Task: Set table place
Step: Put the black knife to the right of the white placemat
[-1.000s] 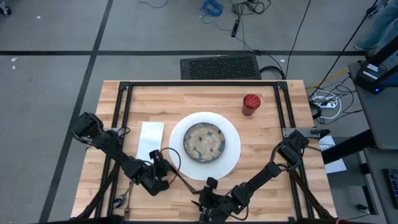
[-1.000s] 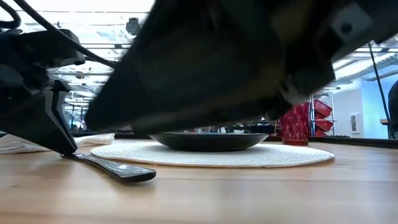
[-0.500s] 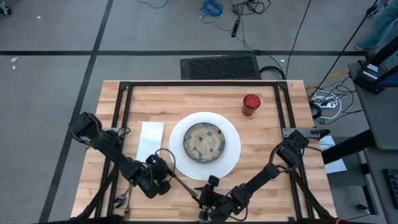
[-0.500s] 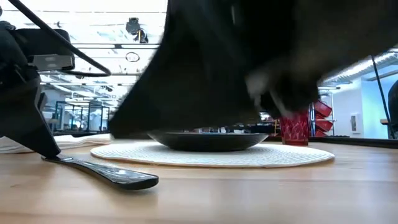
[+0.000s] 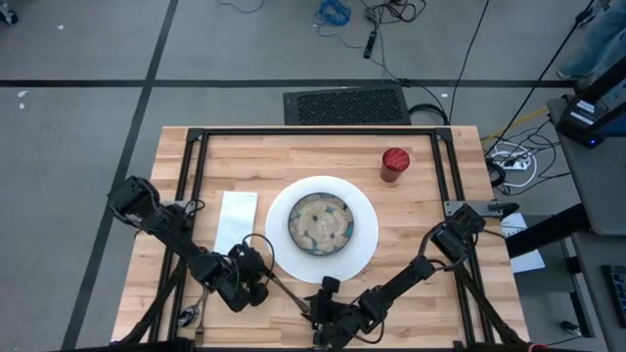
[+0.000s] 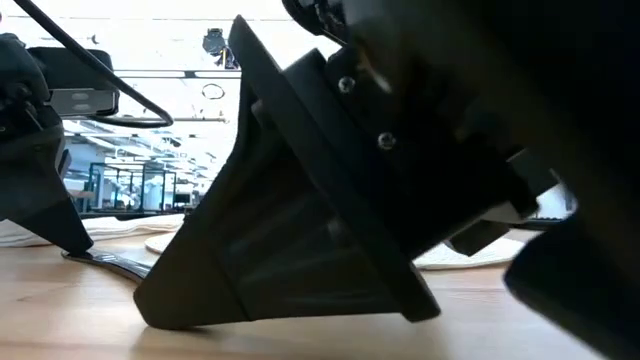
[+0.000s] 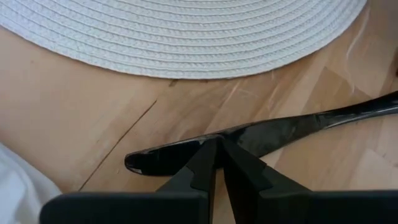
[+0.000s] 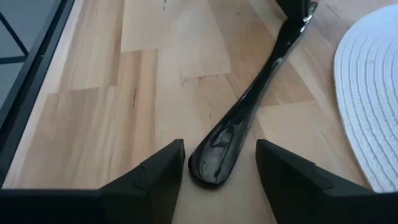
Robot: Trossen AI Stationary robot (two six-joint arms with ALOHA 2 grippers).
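Dark cutlery piece lay flat near the tabletop's front edge, just beside the white plate. Left hand pinched shut on one end; right hand spread wide around the other. Looked thin, stiff, slick, probably light: best gripped across the narrow handle.

right pincer hiding plate, cup unseen

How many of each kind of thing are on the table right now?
Placemat: 1
Bowl: 1
Napkin: 1
Red cup: 1
Cutlery pieces: 3
Total: 7
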